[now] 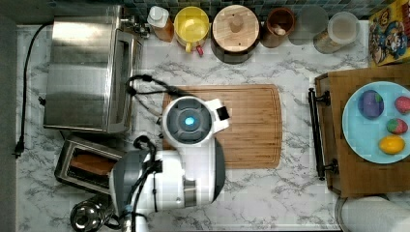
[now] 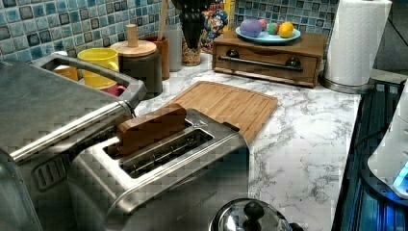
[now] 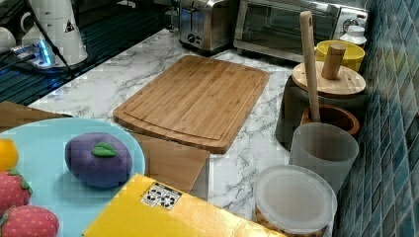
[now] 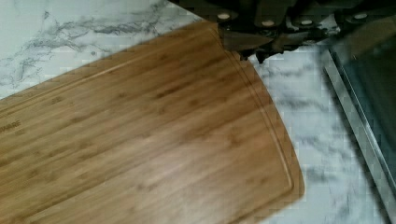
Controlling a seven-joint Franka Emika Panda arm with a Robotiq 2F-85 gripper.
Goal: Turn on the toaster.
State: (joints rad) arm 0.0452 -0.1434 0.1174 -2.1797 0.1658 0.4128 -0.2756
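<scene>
The toaster (image 1: 89, 164) is a small steel box at the top view's lower left, with a brown slice of bread (image 2: 151, 127) standing up out of one slot. It also stands at the far end of the counter in the right view (image 3: 202, 22). My gripper (image 4: 251, 53) hangs over a rounded corner of the wooden cutting board (image 4: 154, 135), its dark fingertips together with nothing between them. From above, the arm's wrist (image 1: 188, 121) covers the board's left end, to the right of the toaster and apart from it.
A large steel toaster oven (image 1: 87, 67) stands behind the toaster, its glass door (image 4: 369, 93) close to the gripper. A round kettle (image 2: 250, 216) sits in front of the toaster. Jars and a yellow mug (image 1: 191, 24) line the back wall. A fruit plate (image 1: 374, 121) is at the top view's right.
</scene>
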